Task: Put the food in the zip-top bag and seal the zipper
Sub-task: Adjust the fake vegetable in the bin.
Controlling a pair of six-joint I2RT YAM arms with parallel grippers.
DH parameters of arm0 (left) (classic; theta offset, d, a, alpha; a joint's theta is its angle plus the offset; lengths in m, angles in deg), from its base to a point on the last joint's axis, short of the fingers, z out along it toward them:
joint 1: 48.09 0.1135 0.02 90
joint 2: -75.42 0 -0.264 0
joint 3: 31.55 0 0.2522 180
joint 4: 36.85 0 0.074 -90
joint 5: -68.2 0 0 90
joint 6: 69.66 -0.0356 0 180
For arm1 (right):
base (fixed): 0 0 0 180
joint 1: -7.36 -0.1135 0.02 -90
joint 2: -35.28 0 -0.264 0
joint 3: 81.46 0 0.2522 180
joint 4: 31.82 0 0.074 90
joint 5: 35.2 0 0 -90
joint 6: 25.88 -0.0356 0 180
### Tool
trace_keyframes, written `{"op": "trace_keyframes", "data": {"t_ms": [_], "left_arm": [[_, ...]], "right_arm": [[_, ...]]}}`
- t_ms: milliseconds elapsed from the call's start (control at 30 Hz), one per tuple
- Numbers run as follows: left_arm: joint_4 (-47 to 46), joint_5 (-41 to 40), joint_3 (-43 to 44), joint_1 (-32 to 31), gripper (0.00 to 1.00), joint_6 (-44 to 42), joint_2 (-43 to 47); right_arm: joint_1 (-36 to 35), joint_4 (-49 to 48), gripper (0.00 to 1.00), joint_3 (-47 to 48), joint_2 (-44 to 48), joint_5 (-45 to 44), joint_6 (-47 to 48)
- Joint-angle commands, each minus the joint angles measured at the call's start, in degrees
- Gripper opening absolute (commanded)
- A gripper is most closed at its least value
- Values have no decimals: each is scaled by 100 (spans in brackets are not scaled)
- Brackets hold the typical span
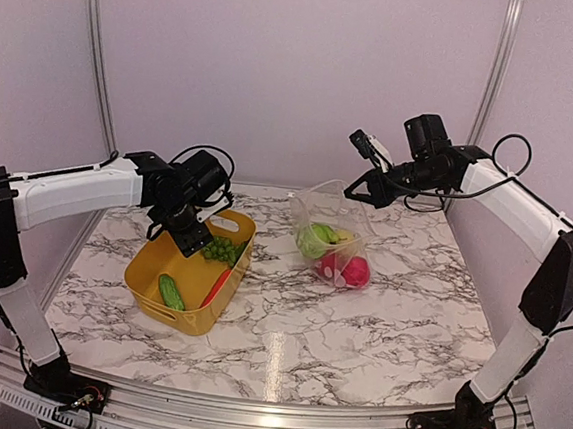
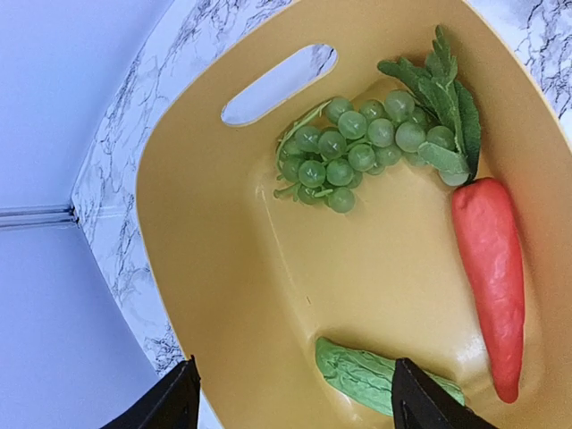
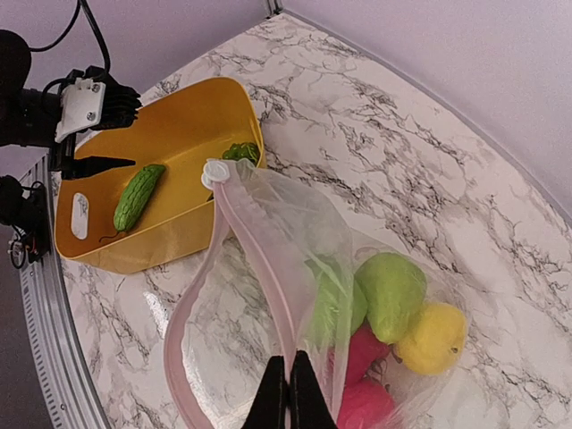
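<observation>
The clear zip-top bag [image 1: 331,223] hangs open mid-table with green, yellow and red fruits [image 1: 335,254] inside. My right gripper [image 1: 359,189] is shut on its pale pink zipper strip [image 3: 259,268] and holds the mouth up; the fruits also show in the right wrist view [image 3: 393,299]. My left gripper [image 1: 196,235] is open and empty, just above the yellow bin [image 1: 145,287]. In the left wrist view the green grapes [image 2: 357,147], a red carrot [image 2: 492,268] and a green cucumber [image 2: 371,375] lie in the bin, the cucumber beside my right fingertip [image 2: 420,407].
The yellow bin [image 2: 197,268] stands at the left of the marble table, with a handle slot [image 2: 277,83] in its end wall. Pale lilac walls and metal rails close in the back and sides.
</observation>
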Motion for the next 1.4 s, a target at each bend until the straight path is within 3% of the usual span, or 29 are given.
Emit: {"op": "trace_keyframes", "data": {"t_ms": [0, 167, 267, 633, 1000, 1367], "left_arm": [[581, 301, -30, -15, 74, 1105, 28], [684, -156, -287, 3, 67, 3089, 111], [450, 154, -536, -4, 62, 4031, 217], [-619, 255, -2220, -137, 62, 6438, 1118], [-1348, 522, -2795, -179, 61, 6680, 565], [-1637, 523, -2483, -181, 54, 6354, -1]], "right_arm": [[29, -44, 0, 68, 57, 10, 68], [34, -42, 0, 85, -9, 63, 76], [31, -46, 0, 85, -26, 102, 72], [31, -62, 0, 11, 35, 136, 102], [34, -42, 0, 69, 5, 188, 85], [28, -60, 0, -3, 70, 153, 103]]}}
